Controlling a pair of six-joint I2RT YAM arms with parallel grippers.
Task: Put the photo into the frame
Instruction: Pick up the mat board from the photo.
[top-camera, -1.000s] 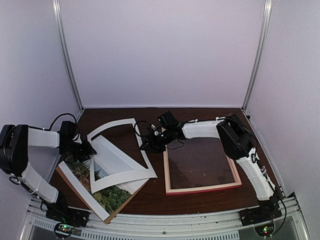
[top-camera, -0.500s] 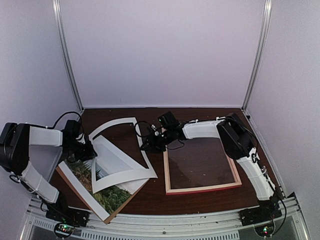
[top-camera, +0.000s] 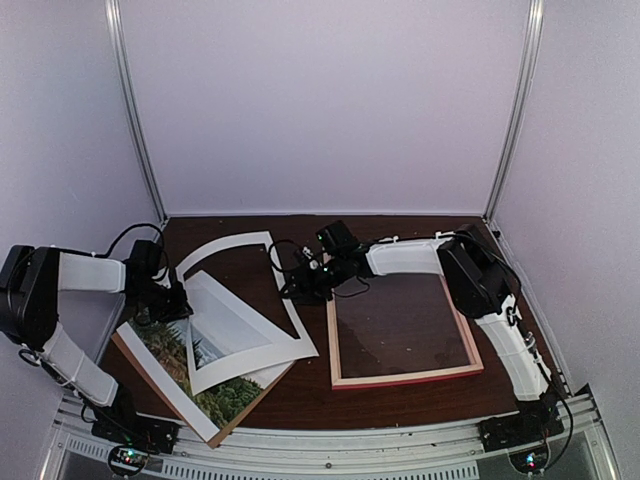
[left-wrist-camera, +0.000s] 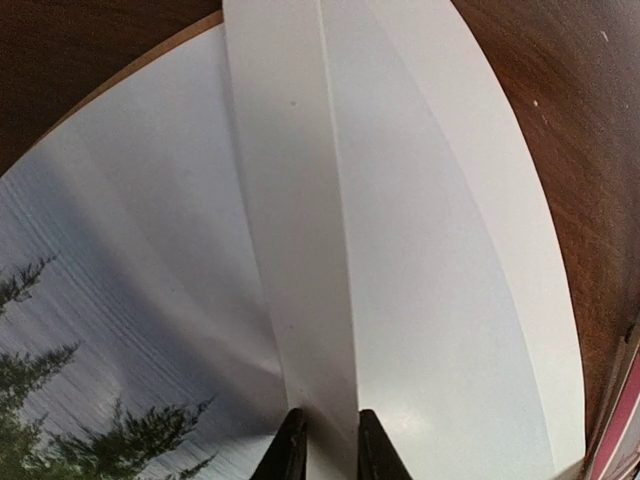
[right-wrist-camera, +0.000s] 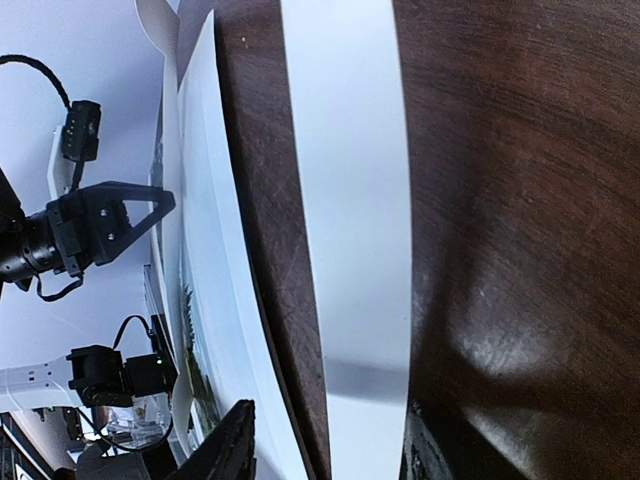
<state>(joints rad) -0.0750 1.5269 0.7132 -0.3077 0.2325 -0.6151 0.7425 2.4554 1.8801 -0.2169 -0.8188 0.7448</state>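
The photo (top-camera: 205, 385), pale sky over dark green trees, lies at the front left on a brown backing board (top-camera: 268, 388); its sky and treetops show in the left wrist view (left-wrist-camera: 90, 330). A white mat (top-camera: 252, 357) lies tilted over it. My left gripper (top-camera: 170, 303) is shut on the mat's left rail (left-wrist-camera: 300, 250), which passes between its fingertips (left-wrist-camera: 328, 452). My right gripper (top-camera: 298, 288) is open, and the mat's right rail (right-wrist-camera: 350, 200) lies loose between its spread fingers (right-wrist-camera: 232, 445). The frame (top-camera: 405, 377), with thin pink rails, lies flat at the right.
Dark wooden tabletop (top-camera: 300, 400) runs between the board and the frame. White walls with metal posts (top-camera: 135, 120) close in the back and sides. The left arm's body (right-wrist-camera: 95, 225) shows in the right wrist view.
The left jaws have closed onto the mat's left rail. The right jaws have spread apart and let go of the right rail. The mat's near edge has dropped a little lower.
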